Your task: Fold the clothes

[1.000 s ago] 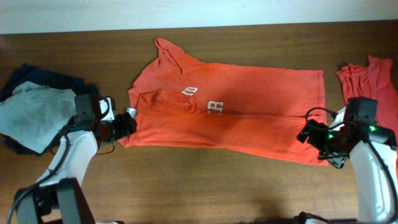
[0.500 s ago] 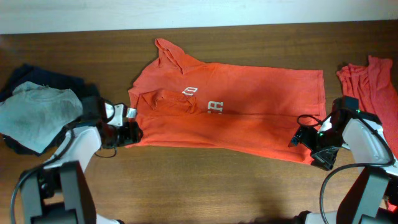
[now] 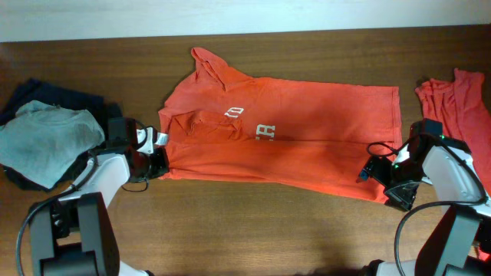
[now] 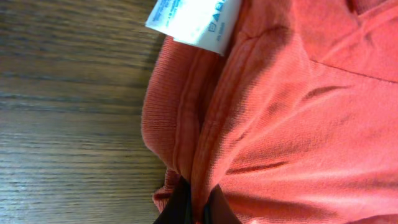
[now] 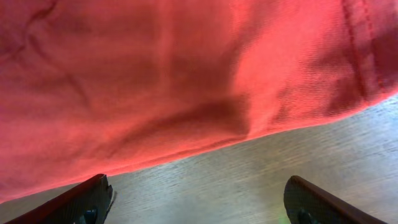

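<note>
The clothes, an orange-red T-shirt (image 3: 307, 146) with white lettering, lie spread flat across the table's middle. My left gripper (image 3: 159, 164) is shut on the shirt's left edge, just below the small white tag (image 3: 161, 139). In the left wrist view a ridge of orange fabric (image 4: 261, 124) is pinched between the dark fingertips (image 4: 198, 210), with the tag (image 4: 193, 22) above. My right gripper (image 3: 374, 178) stands open at the shirt's lower right corner. In the right wrist view bare wood lies between its fingers (image 5: 87, 200), and the shirt's edge (image 5: 174, 81) is just ahead of them.
A pale grey-blue tee (image 3: 42, 142) lies on dark navy garments (image 3: 57, 96) at the far left. Another orange-red garment (image 3: 454, 96) lies bunched at the right edge. The wooden table (image 3: 253, 230) runs bare along the front.
My left gripper has closed on the shirt's left edge. The right arm swung in toward the shirt's lower right corner a second ago and has since moved down toward the table, open.
</note>
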